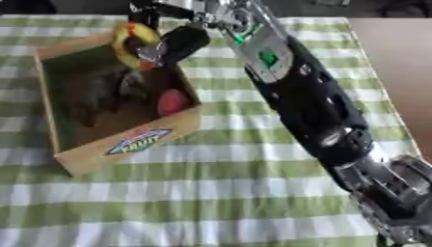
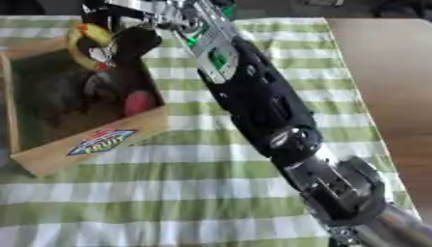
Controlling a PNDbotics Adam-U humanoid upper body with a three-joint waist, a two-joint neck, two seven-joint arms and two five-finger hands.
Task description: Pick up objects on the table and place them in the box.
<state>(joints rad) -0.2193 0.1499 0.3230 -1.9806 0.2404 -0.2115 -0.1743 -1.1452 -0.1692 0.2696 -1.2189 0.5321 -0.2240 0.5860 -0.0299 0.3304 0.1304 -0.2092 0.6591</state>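
Checked cloth (image 1: pixel 211 193); yellow ring (image 1: pixel 133 43) upright, hand-held (image 1: pixel 173 41)

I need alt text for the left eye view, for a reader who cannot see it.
The robot's right hand holds a yellow object above an open wooden box containing a red item. The box sits on a green-and-white checked cloth.
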